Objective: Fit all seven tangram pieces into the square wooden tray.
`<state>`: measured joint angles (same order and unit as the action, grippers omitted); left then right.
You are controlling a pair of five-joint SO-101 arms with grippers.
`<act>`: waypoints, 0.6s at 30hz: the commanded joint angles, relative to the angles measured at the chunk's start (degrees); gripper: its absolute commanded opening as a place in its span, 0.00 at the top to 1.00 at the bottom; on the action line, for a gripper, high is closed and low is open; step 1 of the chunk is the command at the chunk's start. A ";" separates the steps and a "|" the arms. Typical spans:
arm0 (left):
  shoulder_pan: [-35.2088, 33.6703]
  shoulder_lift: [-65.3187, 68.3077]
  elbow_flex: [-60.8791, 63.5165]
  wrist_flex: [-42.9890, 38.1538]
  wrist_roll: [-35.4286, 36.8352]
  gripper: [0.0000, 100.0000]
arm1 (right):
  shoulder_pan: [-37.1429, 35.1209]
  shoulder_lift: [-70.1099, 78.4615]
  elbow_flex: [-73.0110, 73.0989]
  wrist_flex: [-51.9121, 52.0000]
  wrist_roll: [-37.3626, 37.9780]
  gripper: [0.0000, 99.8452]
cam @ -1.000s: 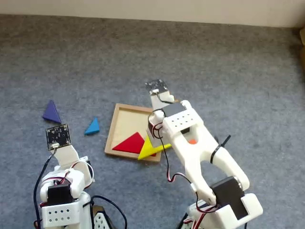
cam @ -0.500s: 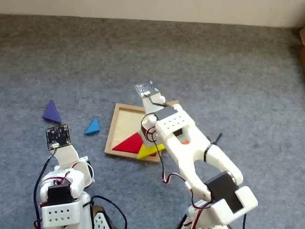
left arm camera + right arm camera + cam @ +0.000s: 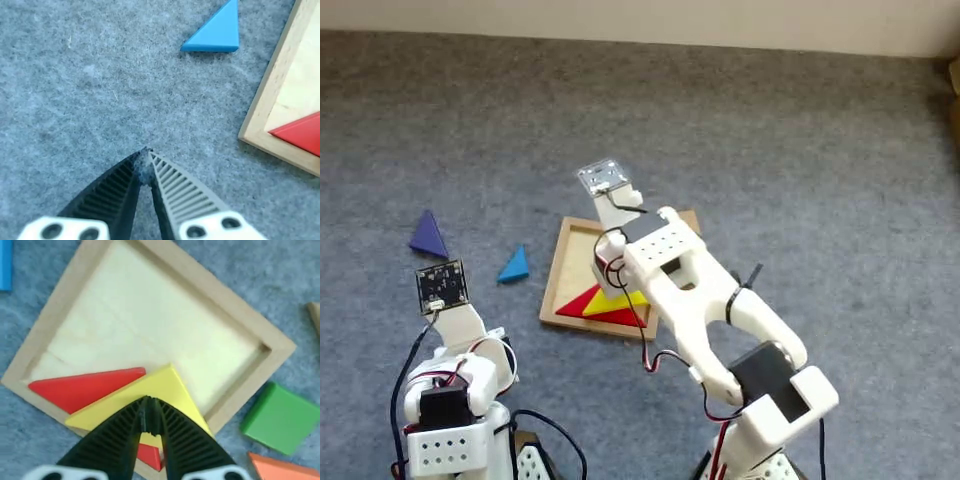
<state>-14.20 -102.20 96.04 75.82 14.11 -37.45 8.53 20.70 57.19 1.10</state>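
Two of the seven pieces are inside the square wooden tray [image 3: 220, 299]. The red triangle [image 3: 85, 387] lies flat along one rim. The yellow triangle [image 3: 160, 387] rests partly on top of it and is not yet seated. My right tool [image 3: 148, 415] is narrow, jaws together, tips down on the yellow triangle.

Outside the tray:
- blue triangle [image 3: 217, 32], near one rim
- purple triangle [image 3: 428, 235], farther off on that side
- green square [image 3: 280, 417], just beside a tray corner
- orange piece [image 3: 280, 467], next to the green square

I judge five placements remain.

My left tool [image 3: 146, 160] is narrow, closed on nothing, near the blue triangle.

The tabletop [image 3: 800, 140] has a grey carpet-like covering. A pale wall [image 3: 670, 20] borders its far edge.
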 commanded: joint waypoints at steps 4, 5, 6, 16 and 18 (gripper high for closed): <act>-0.92 -2.33 1.10 0.18 0.44 0.99 | -0.13 -3.65 -5.58 7.60 3.69 1.00; -0.92 -2.33 1.10 0.18 0.44 0.99 | 0.31 -5.67 -6.20 8.92 3.69 1.00; -0.92 -2.33 1.10 0.18 0.44 0.99 | 1.10 -7.78 -6.81 9.89 3.69 1.00; -0.92 -2.33 1.10 0.18 0.44 0.99 | 4.53 -19.91 5.23 12.79 -3.08 1.00; -0.92 -2.33 1.10 0.18 0.44 0.99 | 4.53 -20.00 7.16 12.79 -3.08 1.00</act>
<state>-14.20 -102.20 96.04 75.82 14.11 -33.85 -8.00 26.86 69.41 -1.19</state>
